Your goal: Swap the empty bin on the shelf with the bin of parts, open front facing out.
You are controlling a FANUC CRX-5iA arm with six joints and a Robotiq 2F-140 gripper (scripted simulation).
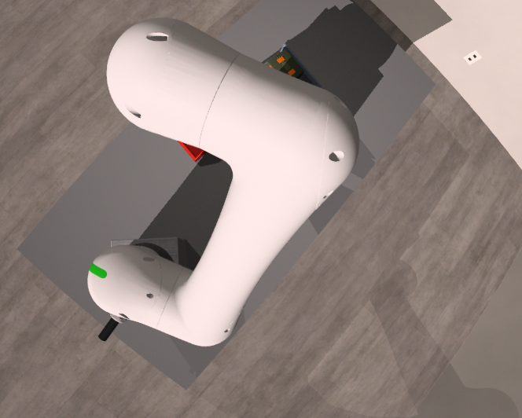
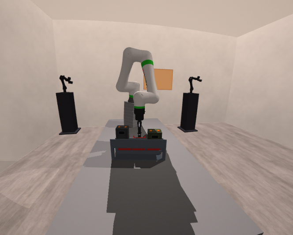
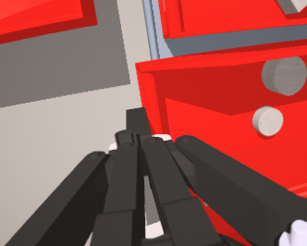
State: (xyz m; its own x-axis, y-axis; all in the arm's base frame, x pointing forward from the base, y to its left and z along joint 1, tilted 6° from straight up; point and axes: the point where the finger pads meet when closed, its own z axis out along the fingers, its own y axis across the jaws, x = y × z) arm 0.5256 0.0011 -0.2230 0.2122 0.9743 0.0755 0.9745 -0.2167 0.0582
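Note:
In the wrist view a red open bin holds grey round parts (image 3: 267,121) and stands at the edge of the shelf (image 3: 240,41) (image 2: 138,143). How deep it sits is hidden. My gripper (image 3: 138,123) (image 2: 139,136) is shut, with its fingertips at the bin's near left edge; nothing shows held between them. Another red bin (image 3: 42,14) at the upper left, outside the shelf, shows no parts in its visible portion. A red bin corner (image 1: 194,152) shows beneath the arm in the top view.
A neighbouring red bin (image 3: 222,14) with a grey part sits past a shelf divider. A black box (image 2: 122,132) and an olive box (image 2: 154,134) stand on the shelf's top at either side of the gripper. The arm hides most of the shelf in the top view.

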